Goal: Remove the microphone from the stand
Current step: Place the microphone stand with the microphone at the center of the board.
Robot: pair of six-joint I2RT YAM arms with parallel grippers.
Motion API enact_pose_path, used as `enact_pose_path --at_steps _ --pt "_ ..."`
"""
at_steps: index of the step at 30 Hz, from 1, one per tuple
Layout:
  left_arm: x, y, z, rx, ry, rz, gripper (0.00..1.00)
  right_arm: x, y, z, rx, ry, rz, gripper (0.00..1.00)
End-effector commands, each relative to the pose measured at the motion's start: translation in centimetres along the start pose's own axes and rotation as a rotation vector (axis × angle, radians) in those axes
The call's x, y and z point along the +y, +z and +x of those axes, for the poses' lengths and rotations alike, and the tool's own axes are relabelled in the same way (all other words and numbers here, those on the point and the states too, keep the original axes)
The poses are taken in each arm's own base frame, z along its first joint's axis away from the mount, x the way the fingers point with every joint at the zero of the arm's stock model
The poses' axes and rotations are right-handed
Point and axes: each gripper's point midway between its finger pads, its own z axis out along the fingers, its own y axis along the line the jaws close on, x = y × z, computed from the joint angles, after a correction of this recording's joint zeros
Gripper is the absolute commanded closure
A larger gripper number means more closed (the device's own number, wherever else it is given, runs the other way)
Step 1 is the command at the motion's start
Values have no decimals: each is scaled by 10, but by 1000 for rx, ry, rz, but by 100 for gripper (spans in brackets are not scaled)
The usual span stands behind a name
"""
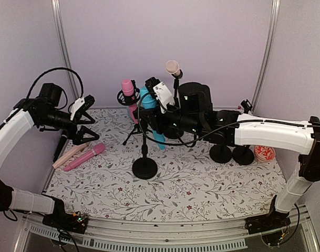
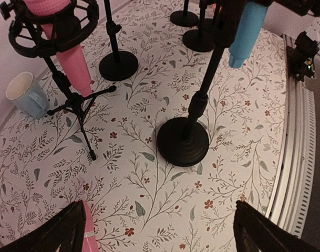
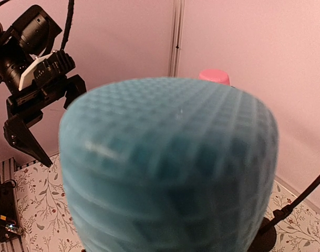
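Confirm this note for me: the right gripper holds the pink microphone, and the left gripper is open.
One thing is wrong: the colour. The right gripper holds the blue microphone, not a pink one. The right wrist view is filled by its blue mesh head, and the top view shows the grip. The left gripper is open, as you wrote.

Plain pale-lilac panels close the space in: a back wall [image 1: 165, 37] at twelve o'clock, a left wall [image 1: 18, 42] at nine and a right wall [image 1: 301, 52] at three. A slim left upright [image 1: 63, 47] of aluminium marks the corner at eleven o'clock, and a right upright [image 1: 266, 52] marks the one at one o'clock. A white cloth [image 1: 202, 184] printed with grey sprigs and small red flowers lies flat in the middle. A slotted metal rail [image 1: 165, 244] edges it at six o'clock. The light is soft and even.
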Motion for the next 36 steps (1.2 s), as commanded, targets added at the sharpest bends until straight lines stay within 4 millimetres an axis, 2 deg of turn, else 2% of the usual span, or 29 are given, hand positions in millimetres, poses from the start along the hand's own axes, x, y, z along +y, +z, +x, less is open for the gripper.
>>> enact_pose_path --at_steps 1,5,8,14,25,26,27,28,29,30,32,36 --pt "-23 -7 -14 -68 50 81 1 16 2 -50 -118 -1 -85 100" --pt "-36 -12 -24 -125 80 132 1 24 15 -35 -81 -16 -115 100" --pt "-38 -12 -28 -141 84 148 1 29 19 -33 -90 -4 -139 100" --pt "-37 -5 -31 -136 61 171 1 39 20 -34 -153 17 -192 100" --pt "-46 11 -41 -148 77 226 1 65 23 -9 -178 14 -267 98" --pt "-46 12 -43 -152 84 230 1 66 24 -8 -176 14 -269 91" --pt "-47 13 -44 -153 89 236 1 65 23 -9 -178 17 -268 76" --pt "-48 14 -46 -154 96 241 1 65 21 -12 -184 19 -265 55" --pt "-48 15 -48 -155 102 244 1 64 19 -16 -190 21 -263 38" --pt "-49 16 -50 -155 108 249 1 63 15 -22 -203 24 -264 30" --pt "-50 18 -54 -159 122 259 1 63 9 -31 -220 26 -269 26" --pt "-52 25 -61 -167 148 285 1 61 3 -41 -219 17 -270 27"
